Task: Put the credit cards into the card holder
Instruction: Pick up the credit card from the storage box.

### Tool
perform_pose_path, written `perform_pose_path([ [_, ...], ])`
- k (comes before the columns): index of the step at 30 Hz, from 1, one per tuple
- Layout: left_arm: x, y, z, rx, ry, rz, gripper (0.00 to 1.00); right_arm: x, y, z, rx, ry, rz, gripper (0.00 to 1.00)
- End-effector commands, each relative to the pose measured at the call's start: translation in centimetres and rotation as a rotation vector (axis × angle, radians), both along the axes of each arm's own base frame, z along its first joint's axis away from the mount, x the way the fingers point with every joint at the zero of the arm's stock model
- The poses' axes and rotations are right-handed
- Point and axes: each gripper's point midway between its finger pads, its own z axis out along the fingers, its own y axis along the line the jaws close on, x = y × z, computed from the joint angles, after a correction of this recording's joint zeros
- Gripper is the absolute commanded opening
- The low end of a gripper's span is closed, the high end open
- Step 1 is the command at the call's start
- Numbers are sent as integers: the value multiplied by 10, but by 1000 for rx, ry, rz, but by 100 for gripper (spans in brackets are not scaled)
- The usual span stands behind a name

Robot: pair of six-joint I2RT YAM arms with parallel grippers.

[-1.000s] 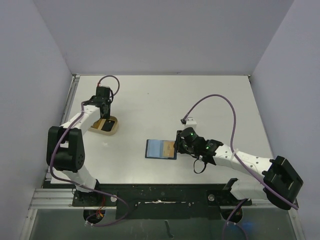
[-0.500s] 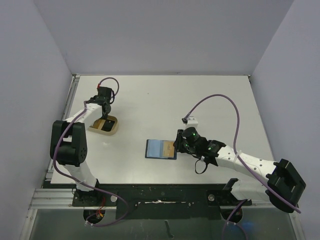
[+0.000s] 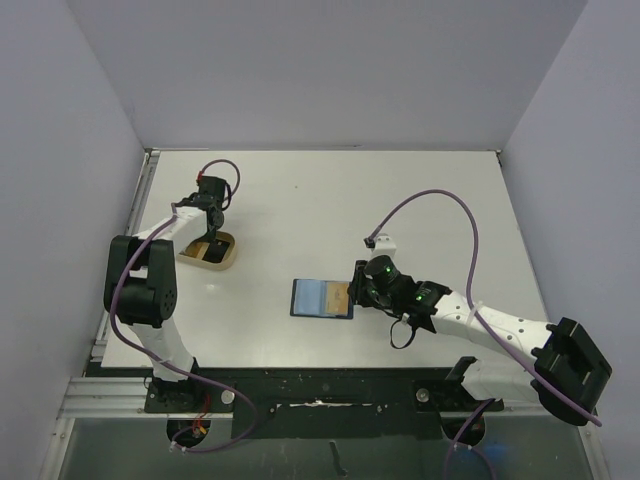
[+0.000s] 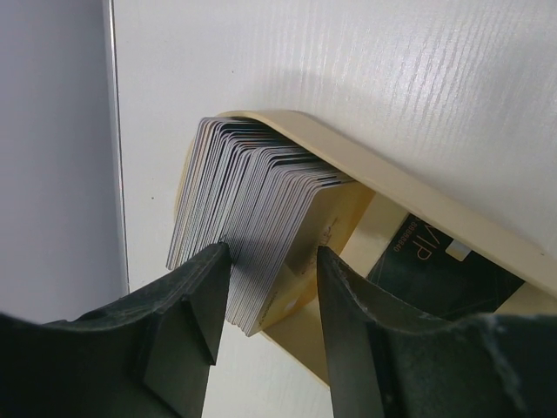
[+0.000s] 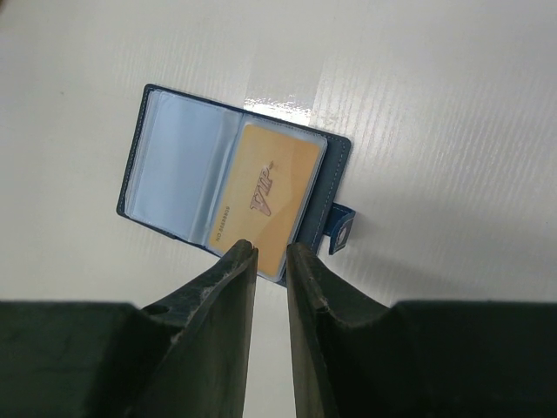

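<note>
The card holder [image 5: 178,170] lies open on the table, navy outside and light blue inside, with its snap tab [image 5: 339,233] at the right. A tan credit card [image 5: 265,196] sits in its right pocket. My right gripper [image 5: 270,252] hovers at the holder's near edge, its jaws slightly apart and empty. In the top view the holder [image 3: 312,298] is at centre and my right gripper [image 3: 360,290] is at its right end. My left gripper [image 4: 274,261] is open and straddles a fanned stack of cards [image 4: 252,200] standing in the beige tray [image 4: 392,174]. A black card [image 4: 435,261] lies flat in the tray.
The beige tray [image 3: 210,250] sits at the table's left side, close to the left wall and the table's left edge. A purple cable arcs over the right arm [image 3: 500,330]. Grey walls enclose the table on three sides.
The left arm's elbow has shifted slightly away from the left edge, with its gripper staying over the tray. The right gripper has hardly moved at the card holder.
</note>
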Motion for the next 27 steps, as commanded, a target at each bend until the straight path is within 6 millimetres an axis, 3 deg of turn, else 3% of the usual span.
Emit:
perform_pose_path([
  [1,13,5,18,21,-61,14,43,7,3,15,44,-53,-17,23],
  [27,13,9,28,52,-51,17,29,6,0,14,27,-53,-19,23],
])
